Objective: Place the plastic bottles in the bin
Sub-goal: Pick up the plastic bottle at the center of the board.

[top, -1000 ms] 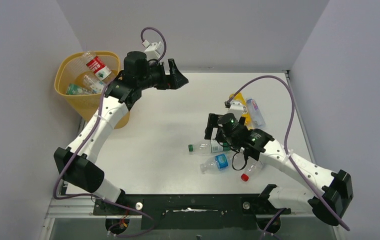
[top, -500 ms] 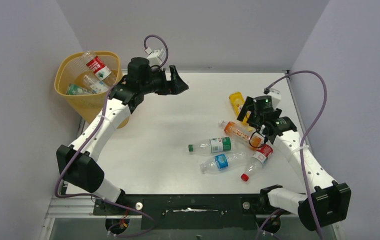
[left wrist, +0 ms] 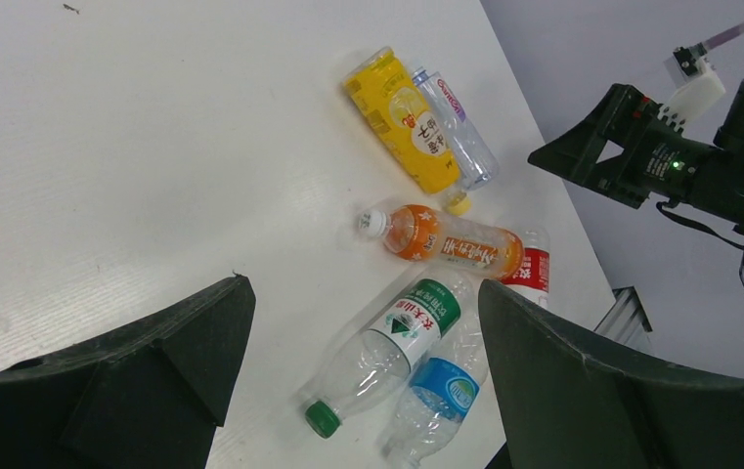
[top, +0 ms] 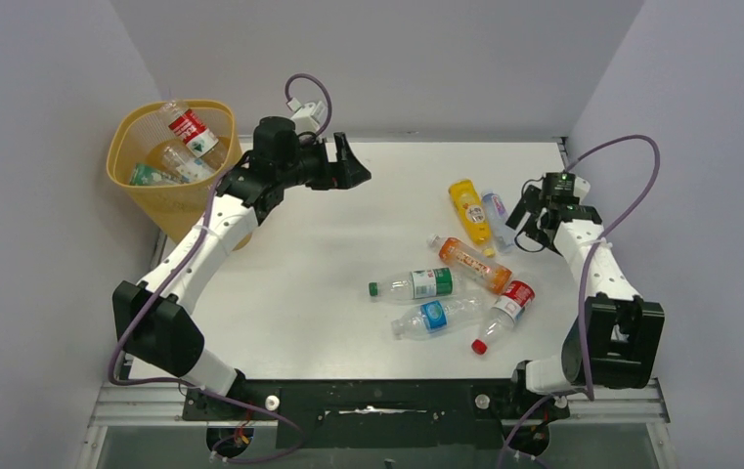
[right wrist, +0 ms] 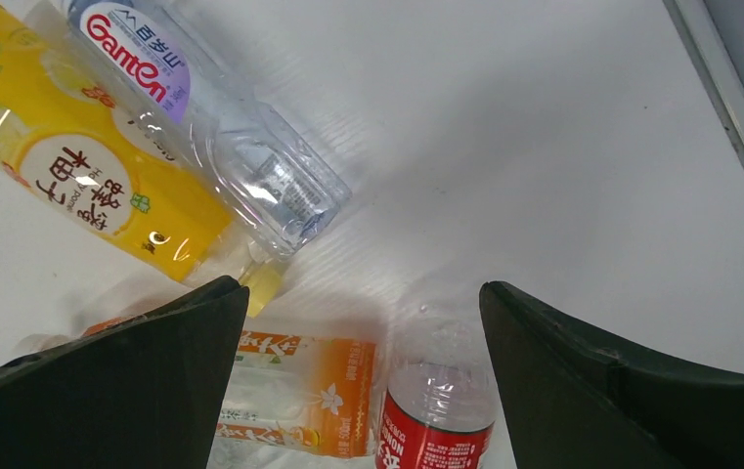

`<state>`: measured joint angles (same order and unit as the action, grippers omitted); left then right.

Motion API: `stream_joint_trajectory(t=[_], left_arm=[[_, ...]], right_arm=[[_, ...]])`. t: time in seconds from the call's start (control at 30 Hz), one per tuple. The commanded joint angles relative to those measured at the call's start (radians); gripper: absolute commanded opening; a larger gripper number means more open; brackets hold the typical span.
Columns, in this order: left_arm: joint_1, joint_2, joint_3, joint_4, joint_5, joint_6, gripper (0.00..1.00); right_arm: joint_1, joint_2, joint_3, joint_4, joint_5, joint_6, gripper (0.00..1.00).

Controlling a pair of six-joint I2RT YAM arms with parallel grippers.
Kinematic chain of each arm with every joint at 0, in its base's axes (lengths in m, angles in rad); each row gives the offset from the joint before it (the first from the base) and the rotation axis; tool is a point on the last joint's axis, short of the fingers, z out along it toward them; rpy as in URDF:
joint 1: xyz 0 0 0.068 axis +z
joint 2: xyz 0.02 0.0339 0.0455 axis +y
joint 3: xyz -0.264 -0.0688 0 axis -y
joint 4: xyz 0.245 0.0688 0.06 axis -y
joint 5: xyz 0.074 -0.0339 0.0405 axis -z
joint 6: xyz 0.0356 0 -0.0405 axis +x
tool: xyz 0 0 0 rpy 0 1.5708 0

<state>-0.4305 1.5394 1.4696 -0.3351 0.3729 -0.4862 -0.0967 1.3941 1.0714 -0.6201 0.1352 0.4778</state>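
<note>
The yellow-orange mesh bin (top: 119, 174) stands at the far left with several plastic bottles in it, a red-labelled one (top: 190, 127) on top. Six more lie right of centre: yellow (top: 469, 209), clear purple-labelled (top: 497, 217), orange (top: 471, 264), green-labelled (top: 416, 285), blue-labelled (top: 436, 317), red-labelled (top: 507, 307). My left gripper (top: 353, 164) hangs open and empty beside the bin, over the table's back. My right gripper (top: 531, 221) is open and empty, just right of the clear bottle (right wrist: 221, 127), above the red-labelled one (right wrist: 436, 415).
The table's right edge rail (right wrist: 729, 107) runs close beside my right gripper. Grey walls enclose the table on three sides. Bare white tabletop (left wrist: 133, 156) lies between the bin and the bottle cluster.
My right arm swung away from the middle bottles to the table's right side, uncovering the orange bottle. My left arm edged slightly to the right.
</note>
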Motion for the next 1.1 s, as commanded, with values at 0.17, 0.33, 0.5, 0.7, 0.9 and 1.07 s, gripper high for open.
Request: stream_joint_trajectory(t=[0.17,0.33,0.5,0.7,0.9,1.07], left_arm=[[-0.004,-0.008,0.001,0.070,0.021,0.010,0.86],[-0.004,-0.009,-0.002,0.068,0.020,0.011,0.86],[-0.004,-0.009,-0.001,0.066,0.019,0.011,0.86],[-0.004,-0.006,0.004,0.061,0.015,0.009,0.86],[-0.004,-0.001,0.010,0.058,0.015,0.006,0.86],[-0.005,0.001,0.017,0.051,0.015,0.005,0.86]], right_arm=[[-0.006,0.097,0.030,0.103,-0.102,-0.070,0.92],[-0.006,0.164,0.038,0.137,-0.136,-0.085,0.93],[-0.006,0.219,0.044,0.157,-0.133,-0.092,0.92],[0.000,0.252,0.044,0.182,-0.130,-0.100,0.92],[0.003,0.295,0.060,0.198,-0.133,-0.113,0.90],[0.003,0.327,0.074,0.205,-0.144,-0.112,0.86]])
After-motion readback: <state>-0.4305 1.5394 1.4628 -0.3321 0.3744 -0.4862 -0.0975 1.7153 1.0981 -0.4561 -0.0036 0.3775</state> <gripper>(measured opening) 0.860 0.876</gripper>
